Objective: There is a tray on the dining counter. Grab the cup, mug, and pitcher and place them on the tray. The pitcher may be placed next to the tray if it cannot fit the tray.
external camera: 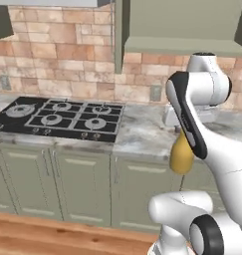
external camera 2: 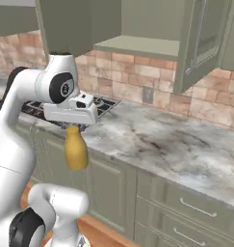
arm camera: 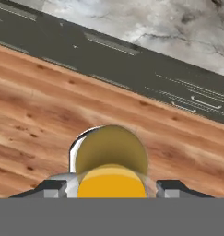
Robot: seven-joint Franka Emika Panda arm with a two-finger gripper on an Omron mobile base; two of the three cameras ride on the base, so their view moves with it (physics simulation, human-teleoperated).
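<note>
We have the pitcher (external camera 2: pixel 75 150) hanging straight below the pincer (external camera 2: pixel 72 126), gripped by its narrow neck, long axis upright and the rounded body lowest. It is carried clear of the marbled wall bench (external camera 2: pixel 152 140), out in front of the green cabinet doors (external camera: pixel 82 187) and above the wooden floor (arm camera: pixel 35 115). In the hand view the two dark fingertips (arm camera: pixel 51 186) sit closed against either side of the yellow top (nothing seen inside it). The gas stove (external camera: pixel 58 117) lies beside us. We judge the next move is a carry toward the tray.
</note>
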